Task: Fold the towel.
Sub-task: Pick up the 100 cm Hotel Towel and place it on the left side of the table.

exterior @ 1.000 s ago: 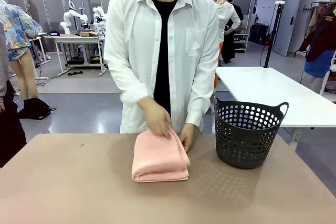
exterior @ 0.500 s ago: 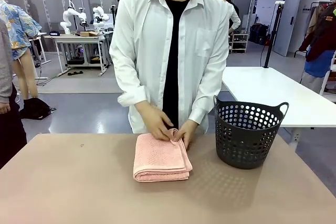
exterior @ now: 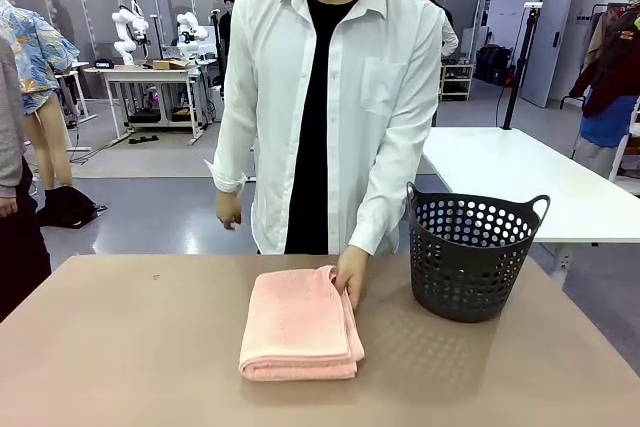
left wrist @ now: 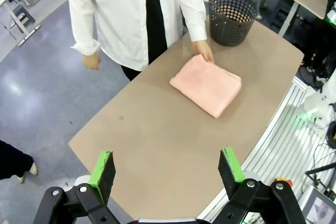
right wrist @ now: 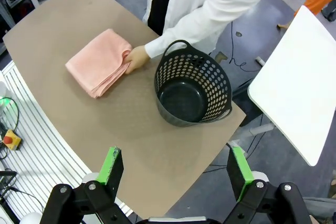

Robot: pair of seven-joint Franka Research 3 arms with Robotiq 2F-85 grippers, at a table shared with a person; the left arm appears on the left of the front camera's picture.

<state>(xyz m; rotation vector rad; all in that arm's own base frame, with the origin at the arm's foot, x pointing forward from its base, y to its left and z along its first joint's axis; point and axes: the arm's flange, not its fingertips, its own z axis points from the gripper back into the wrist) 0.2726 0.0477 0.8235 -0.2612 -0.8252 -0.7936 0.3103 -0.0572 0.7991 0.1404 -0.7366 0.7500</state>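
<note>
Towel [exterior: 300, 324] lies folded mid-counter [exterior: 120, 347], basket [exterior: 470, 257] at its 3 o'clock, person's hand [exterior: 351, 274] touching its far corner. Soft, light, limp; likely best pinched at stacked edges. Left end effector [left wrist: 167, 167] and right end effector [right wrist: 176, 168] both spread, empty, high above.

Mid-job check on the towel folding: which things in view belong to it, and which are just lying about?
Belongs to the job:
- towel, folded, flat on the table
- person's hand resting on its far corner

Just there:
- dark basket, empty, standing apart beside the towel
- left gripper and right gripper, fingers open, high above the table, holding nothing
</note>
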